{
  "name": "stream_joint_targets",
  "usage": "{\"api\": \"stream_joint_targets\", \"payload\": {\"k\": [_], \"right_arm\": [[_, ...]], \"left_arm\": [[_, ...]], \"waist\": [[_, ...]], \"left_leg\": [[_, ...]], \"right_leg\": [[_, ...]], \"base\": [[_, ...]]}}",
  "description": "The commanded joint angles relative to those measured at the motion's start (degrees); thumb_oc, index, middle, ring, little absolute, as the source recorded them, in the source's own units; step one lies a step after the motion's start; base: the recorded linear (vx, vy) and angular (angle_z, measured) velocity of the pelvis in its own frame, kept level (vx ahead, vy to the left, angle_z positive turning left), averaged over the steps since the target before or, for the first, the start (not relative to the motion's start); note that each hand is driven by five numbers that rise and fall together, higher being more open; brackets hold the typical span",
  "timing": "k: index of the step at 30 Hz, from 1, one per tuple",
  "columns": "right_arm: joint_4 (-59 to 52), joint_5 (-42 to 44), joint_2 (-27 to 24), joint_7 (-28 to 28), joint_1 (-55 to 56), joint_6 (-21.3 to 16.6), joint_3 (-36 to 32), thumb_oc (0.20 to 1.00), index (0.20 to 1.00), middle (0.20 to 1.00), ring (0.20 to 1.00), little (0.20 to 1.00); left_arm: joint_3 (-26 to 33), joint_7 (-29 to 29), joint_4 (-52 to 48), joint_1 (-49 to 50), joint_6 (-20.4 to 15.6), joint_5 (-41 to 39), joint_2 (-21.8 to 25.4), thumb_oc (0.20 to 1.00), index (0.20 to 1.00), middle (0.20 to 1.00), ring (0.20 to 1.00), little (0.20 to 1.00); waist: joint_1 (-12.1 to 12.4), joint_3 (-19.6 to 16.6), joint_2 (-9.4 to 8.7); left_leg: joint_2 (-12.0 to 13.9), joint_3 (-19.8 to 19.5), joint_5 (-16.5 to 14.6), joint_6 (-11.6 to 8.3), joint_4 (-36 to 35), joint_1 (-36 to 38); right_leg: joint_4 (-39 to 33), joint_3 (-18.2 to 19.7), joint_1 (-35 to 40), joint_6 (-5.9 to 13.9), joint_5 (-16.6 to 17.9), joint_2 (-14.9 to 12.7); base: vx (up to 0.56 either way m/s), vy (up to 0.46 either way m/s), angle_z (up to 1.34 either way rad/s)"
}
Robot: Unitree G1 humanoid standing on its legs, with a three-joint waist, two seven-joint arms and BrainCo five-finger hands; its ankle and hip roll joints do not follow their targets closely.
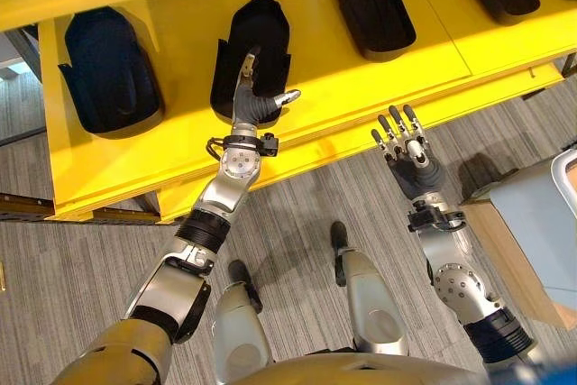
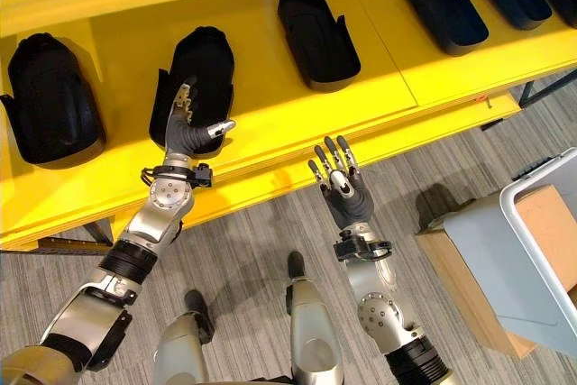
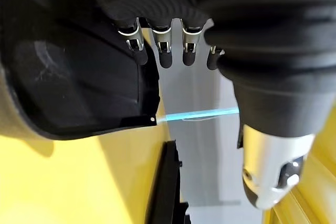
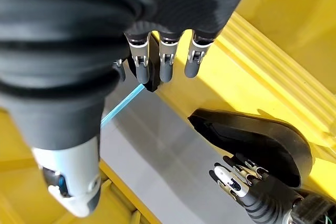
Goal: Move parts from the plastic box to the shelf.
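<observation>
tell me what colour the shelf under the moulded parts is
Bright yellow shelf, clearest in the right eye view, with black moulded parts lying on it.

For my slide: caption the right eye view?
Left hand moves just above a black part on the yellow shelf; right hand open.

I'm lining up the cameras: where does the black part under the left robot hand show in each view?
Left eye: black part, upper centre-left, under the left robot hand.
Right eye, upper left.
Left wrist, beside the fingers.
Right wrist, lower right.
Shared landmark: yellow shelf.
</observation>
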Motion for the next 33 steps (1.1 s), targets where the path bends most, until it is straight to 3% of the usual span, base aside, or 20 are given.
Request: {"api": "stream_joint_targets", "payload": {"k": [1, 11, 33], "right_arm": [[-4.2, 0.5, -0.6, 0.9, -0.6, -3.5, -0.3, 1.000, 1.000, 1.000, 1.000, 1.000], [-4.2, 0.4, -1.1, 1.6, -0.8, -3.5, 0.1, 1.000, 1.000, 1.000, 1.000, 1.000], [-3.1, 1.1, -1.5, 1.5, -0.9, -2.8, 0.7, 1.000, 1.000, 1.000, 1.000, 1.000]], "left_arm": [[0.8, 1.5, -6.7, -0.9, -3.9, 1.2, 3.2, 1.000, 1.000, 1.000, 1.000, 1.000], [2.9, 2.5, -14.6, -0.9, -5.9, 1.4, 3.9, 1.000, 1.000, 1.000, 1.000, 1.000], [7.2, 4.2, -7.0, 3.6, -3.2, 2.3, 5.4, 1.000, 1.000, 1.000, 1.000, 1.000]], "waist": [[1.2, -2.9, -0.13], [1.6, -3.3, -0.38], [2.5, -2.4, -0.70]], "left_leg": [[3.1, -5.2, 3.7, -0.80, 0.2, -4.7], [2.9, -5.5, 3.5, -0.73, 0.3, -5.4], [2.7, -6.1, 3.7, -0.69, 1.1, -7.1]], "right_leg": [[-1.0, 0.8, 1.7, 2.96, 1.0, -4.0], [-0.8, 0.5, 1.3, 2.87, 0.9, -4.2], [-0.2, 0.3, 0.4, 2.72, 0.9, -4.6]], "base": [[0.00, 0.000, 0.00], [0.00, 0.004, 0.02], [0.00, 0.001, 0.00]]}}
